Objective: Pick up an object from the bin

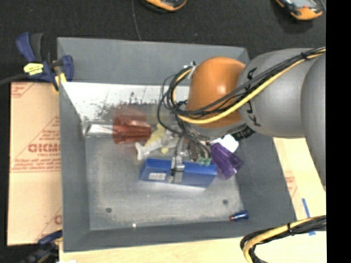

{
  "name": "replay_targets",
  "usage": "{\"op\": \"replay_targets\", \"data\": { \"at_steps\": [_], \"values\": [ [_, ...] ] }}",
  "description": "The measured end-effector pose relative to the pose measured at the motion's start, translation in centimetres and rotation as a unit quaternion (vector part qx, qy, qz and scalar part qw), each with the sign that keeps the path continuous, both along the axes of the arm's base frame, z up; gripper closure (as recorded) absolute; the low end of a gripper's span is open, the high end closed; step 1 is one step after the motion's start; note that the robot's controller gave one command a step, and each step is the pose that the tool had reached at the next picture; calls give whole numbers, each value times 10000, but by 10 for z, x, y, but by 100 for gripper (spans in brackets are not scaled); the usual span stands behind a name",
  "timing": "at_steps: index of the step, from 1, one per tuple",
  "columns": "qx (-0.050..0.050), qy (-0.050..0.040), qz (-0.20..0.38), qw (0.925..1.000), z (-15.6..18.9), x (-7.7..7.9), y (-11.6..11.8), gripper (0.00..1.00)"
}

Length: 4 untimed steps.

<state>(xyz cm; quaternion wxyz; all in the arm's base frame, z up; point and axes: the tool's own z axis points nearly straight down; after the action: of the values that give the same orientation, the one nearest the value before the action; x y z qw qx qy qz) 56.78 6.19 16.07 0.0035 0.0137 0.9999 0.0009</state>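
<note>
I see the end effector (178, 167) lowered onto the middle of a flat blue box (156, 173). The box lies near the centre of the bin (109, 201), a little toward its right wall. I cannot tell how wide the end effector stands, because the orange cover (214, 86) and cables crowd it. A purple piece (225, 160) lies just beside the box's right end. A pale piece (153, 142) sits between the box and a red cup (130, 130) lying on its side. A small blue item (238, 216) lies apart at the lower right corner.
</note>
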Motion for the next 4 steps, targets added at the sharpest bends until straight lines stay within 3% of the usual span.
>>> {"op": "replay_targets", "data": {
  "at_steps": [1,2,3,4],
  "values": [
    [2,-33,-26,10000,-31,24,22,0],
    [11,-4,-836,9965,-70,8,-11,0],
    [35,-105,-851,9963,-89,10,-10,100],
    [36,-105,-853,9963,-89,10,-10,100]
  ]
}}
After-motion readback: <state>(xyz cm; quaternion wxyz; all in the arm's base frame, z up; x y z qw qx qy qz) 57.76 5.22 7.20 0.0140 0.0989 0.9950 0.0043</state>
